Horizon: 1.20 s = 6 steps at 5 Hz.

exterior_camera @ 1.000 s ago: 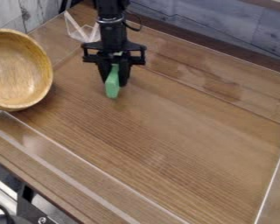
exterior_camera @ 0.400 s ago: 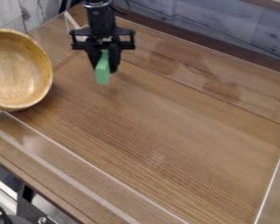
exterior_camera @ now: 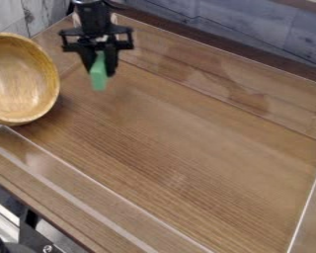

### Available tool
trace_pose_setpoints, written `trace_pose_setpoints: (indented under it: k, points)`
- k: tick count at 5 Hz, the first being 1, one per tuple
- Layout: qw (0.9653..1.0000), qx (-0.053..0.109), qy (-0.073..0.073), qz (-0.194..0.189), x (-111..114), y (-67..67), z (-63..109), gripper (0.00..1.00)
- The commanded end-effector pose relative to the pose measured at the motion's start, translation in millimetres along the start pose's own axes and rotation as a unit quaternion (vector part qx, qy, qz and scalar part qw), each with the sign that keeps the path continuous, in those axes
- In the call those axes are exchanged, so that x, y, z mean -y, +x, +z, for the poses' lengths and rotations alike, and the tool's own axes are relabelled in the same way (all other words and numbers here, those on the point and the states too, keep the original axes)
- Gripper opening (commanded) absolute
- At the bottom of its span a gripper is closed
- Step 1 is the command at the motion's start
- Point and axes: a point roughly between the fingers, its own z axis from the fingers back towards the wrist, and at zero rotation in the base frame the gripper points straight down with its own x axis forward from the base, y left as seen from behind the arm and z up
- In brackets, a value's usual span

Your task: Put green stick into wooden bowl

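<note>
The green stick (exterior_camera: 98, 74) hangs upright just above the table, its top pinched between the black fingers of my gripper (exterior_camera: 98, 61), which is shut on it. The wooden bowl (exterior_camera: 19, 77) sits at the left edge, round and light tan, tilted a little toward the camera with nothing inside. My gripper and the stick are to the right of the bowl's rim, a short gap away.
The brown wooden table (exterior_camera: 188, 138) spreads to the right and front. A raised clear rail (exterior_camera: 68, 163) runs along the front and right edges. A grey plank wall (exterior_camera: 253, 25) stands behind.
My gripper has carried the green stick leftward and slightly farther back, from mid-table toward the bowl. The grip is unchanged and the bowl has not moved.
</note>
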Motion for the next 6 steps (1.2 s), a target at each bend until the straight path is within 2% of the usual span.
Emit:
trace_pose_setpoints:
  k: [1, 3, 5, 6]
  points:
    - [0.9985, 0.054, 0.001, 0.006, -24.1, 12.5, 37.8, 0.00]
    - [0.9961, 0.075, 0.009, 0.046, -57.2, 17.9, 32.4, 0.00]
    - [0.9955, 0.078, 0.024, 0.049, -70.4, 14.5, 14.9, 0.00]
    - [0.9952, 0.080, 0.029, 0.047, -66.5, 8.0, 4.7, 0.00]
